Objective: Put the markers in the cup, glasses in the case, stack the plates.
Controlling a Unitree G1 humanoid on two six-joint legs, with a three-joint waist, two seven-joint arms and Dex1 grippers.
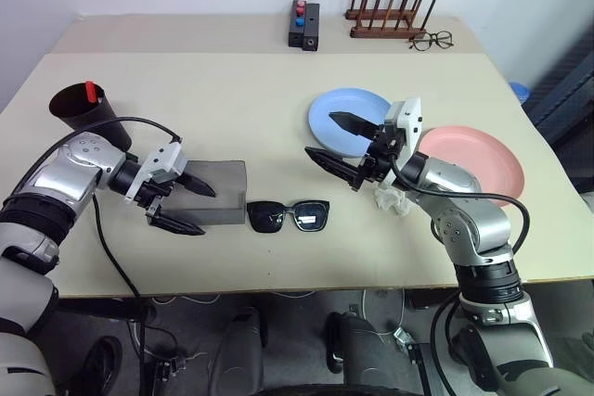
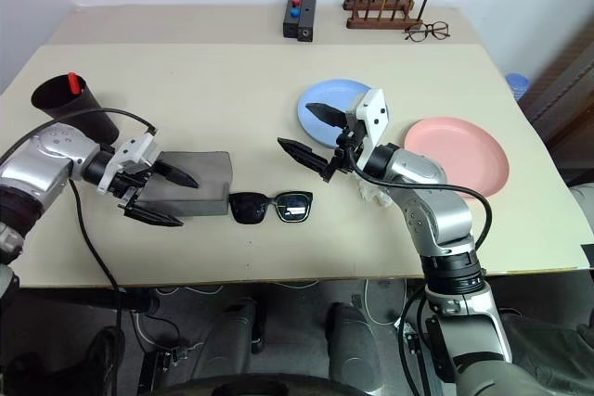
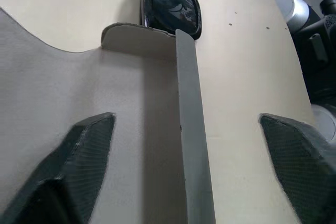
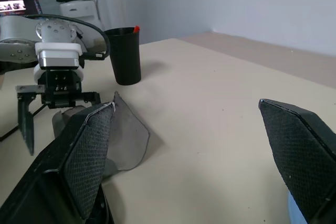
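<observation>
The dark cup (image 1: 82, 114) stands at the table's left edge with the marker (image 1: 90, 91) upright inside, its red cap showing above the rim. My left gripper (image 1: 186, 203) is open over the left end of the grey case (image 1: 227, 201), one finger above its top and the other beside its front edge. The case's flap (image 3: 137, 39) is open away from me, and the black sunglasses (image 1: 289, 215) lie just right of it. My right gripper (image 1: 340, 143) hangs open above the table. It is in front of the blue plate (image 1: 339, 102), and the pink plate (image 1: 478, 164) lies to the right.
A white crumpled scrap (image 1: 390, 198) lies under my right forearm. At the far edge stand a black box with red and blue buttons (image 1: 303, 25) and a wooden peg rack (image 1: 385, 18). Thin-framed eyeglasses (image 1: 432, 40) lie beside the rack.
</observation>
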